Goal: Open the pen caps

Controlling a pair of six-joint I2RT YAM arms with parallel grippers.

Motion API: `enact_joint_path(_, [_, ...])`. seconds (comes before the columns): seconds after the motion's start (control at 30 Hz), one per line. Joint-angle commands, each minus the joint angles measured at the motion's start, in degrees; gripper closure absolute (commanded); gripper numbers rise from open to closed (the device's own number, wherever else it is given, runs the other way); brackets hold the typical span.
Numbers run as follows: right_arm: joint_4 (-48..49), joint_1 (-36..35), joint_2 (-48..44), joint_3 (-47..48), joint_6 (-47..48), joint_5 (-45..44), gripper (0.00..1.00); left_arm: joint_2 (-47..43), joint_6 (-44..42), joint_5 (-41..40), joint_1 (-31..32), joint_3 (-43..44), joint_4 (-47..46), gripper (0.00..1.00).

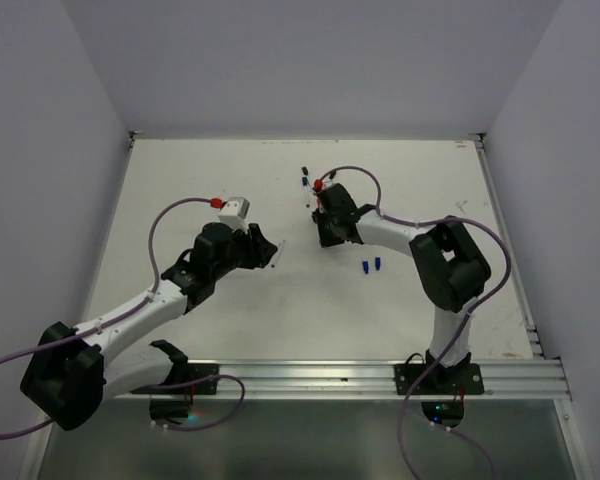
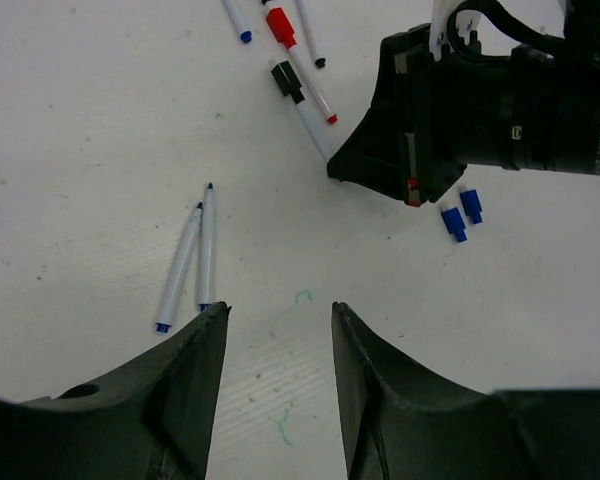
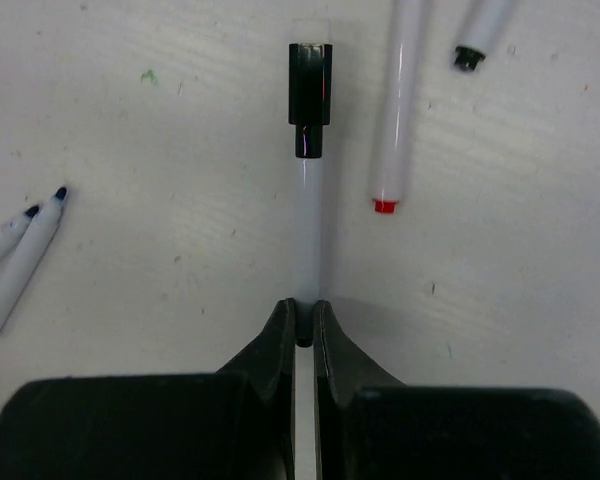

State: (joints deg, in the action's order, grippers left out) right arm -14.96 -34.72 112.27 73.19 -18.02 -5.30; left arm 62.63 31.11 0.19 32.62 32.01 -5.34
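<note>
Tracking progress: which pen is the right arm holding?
The black-capped pen: its white barrel is pinched in the right gripper, jaws shut. The red-ended pen alongside lies free.

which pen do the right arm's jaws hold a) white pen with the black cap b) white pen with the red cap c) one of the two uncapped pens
a: the right wrist view shows the jaws shut on the thin white plastic barrel that ends in the stubby black plastic cap.
</note>
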Motion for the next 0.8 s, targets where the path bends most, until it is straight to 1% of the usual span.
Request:
enact_joint_path(0.0, [7.9,-0.2,-9.2,-6.6,-0.7,5.1,1.0,1.1,3.9,5.3,-0.5,2.4,-4.2,0.52])
enact_joint_path(0.03, [9.1,-0.2,-12.9,-8.1,-1.3,5.1,1.0,1.9,5.1,7.3,-0.4,2.8,-4.8,0.52])
enact_joint_path(0.07, [11.6,-0.2,-14.6,-9.6,-1.7,5.0,1.0,2.3,7.6,8.5,-0.4,3.0,-6.2,0.53])
enact_joint_path(0.13, [14.1,-0.2,-19.6,-13.9,-2.8,7.6,1.0,3.9,10.4,11.8,-0.5,3.1,-9.9,0.55])
enact_joint_path(0.2, [18.6,-0.2,-22.5,-17.6,-3.7,9.6,1.0,5.0,14.3,13.5,-0.4,3.0,-12.8,0.56])
enact_joint_path(0.27, [22.4,-0.2,-25.8,-19.5,-5.5,13.5,1.0,6.9,16.6,15.3,-0.3,2.8,-16.7,0.57])
enact_joint_path(0.33, [24.0,-0.2,-27.4,-21.0,-7.3,15.5,1.0,8.3,17.6,17.0,-0.3,2.9,-20.4,0.57])
enact_joint_path(0.43, [23.8,-0.2,-28.5,-20.7,-8.2,19.7,1.0,9.2,18.8,17.2,-0.1,2.8,-23.7,0.57])
enact_joint_path(0.63, [25.6,-0.3,-31.9,-23.2,-9.8,22.6,1.0,10.0,19.8,16.0,0.0,2.6,-26.3,0.57])
enact_joint_path(0.77, [27.3,-0.3,-33.9,-25.2,-10.8,24.3,1.0,11.5,20.7,16.9,0.0,2.6,-28.4,0.57])
